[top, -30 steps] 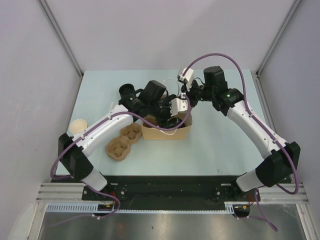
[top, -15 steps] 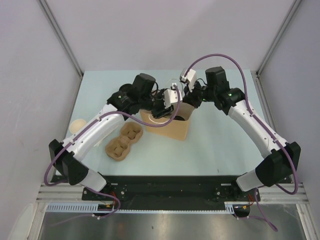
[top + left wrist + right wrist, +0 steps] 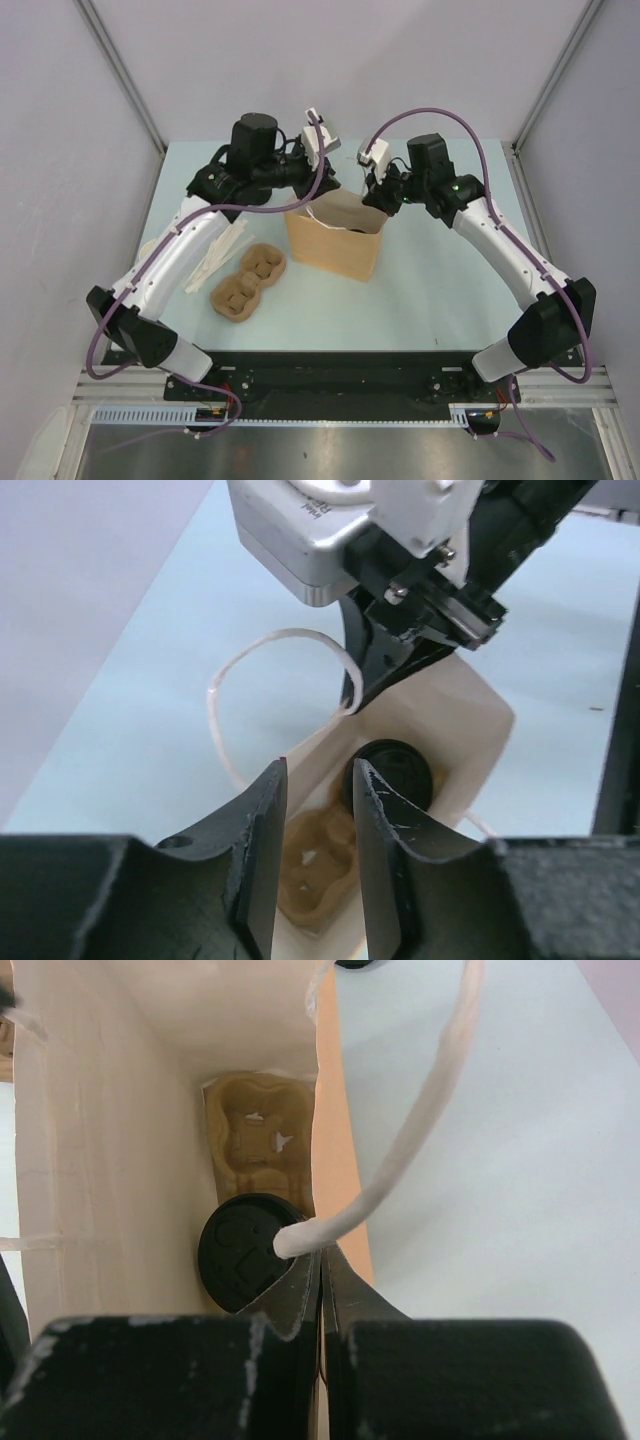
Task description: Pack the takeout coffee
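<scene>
L gripper (image 3: 320, 775): jaws apart, empty
Coffee (image 3: 392, 770): upright in bag (image 3: 335, 250), below L tips (R busy)
R gripper (image 3: 320, 1260): pinched on bag rim

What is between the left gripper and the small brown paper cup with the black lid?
Nothing visible. The black-lidded paper cup sits inside the open brown paper bag, in plain sight of the empty left gripper above; the right gripper pinches the bag's rim.

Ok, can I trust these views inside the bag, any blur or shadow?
Left wrist: near fingers blurred, bag interior shaded, lid fairly clear. Right wrist: handle close and soft, lid dark but readable at the bottom. Top: even light, sharp, but little inside the bag shows.
</scene>
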